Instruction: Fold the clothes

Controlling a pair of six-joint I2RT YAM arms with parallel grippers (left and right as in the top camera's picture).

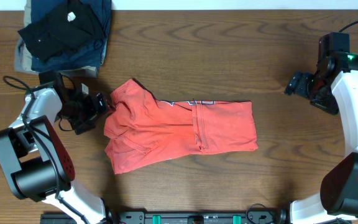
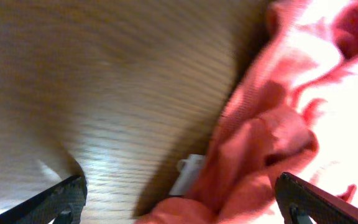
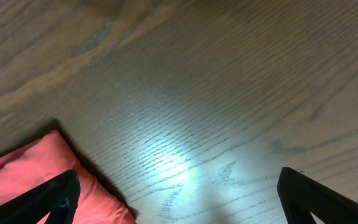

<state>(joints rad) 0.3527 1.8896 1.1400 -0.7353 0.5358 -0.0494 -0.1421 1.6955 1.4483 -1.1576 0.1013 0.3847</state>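
While the orange-red T-shirt [image 1: 185,130] lies on the wooden table [image 1: 241,56] between the two arms, flat at its right end but bunched at its left end, the step in hand is judged to be a grasp of that bunched end.

Left gripper [image 1: 100,106]: set against the shirt's left edge, jaws spread wide, nothing clamped. In the left wrist view, crumpled cloth and a white label [image 2: 189,173] are seen between the fingers [image 2: 64,198].

Right gripper [image 1: 298,84]: well apart from the shirt's right end, jaws wide, empty. Only a corner of the shirt is seen at the edge of its own view.

Notes for a good grasp:
- One clean edge, not the whole wad, should be pinched; if several layers are caught, the crease is likely to be dragged askew.
- The jaws should be lowered until cloth is well between them before being closed.
- The lift should be kept low and the cloth drawn outward, so the bunching is smoothed.
- The flat right end may slide; it could be pinned by the right gripper.
- The dark folded garments [image 1: 64,31], beyond the shirt's far-left corner, should be avoided.
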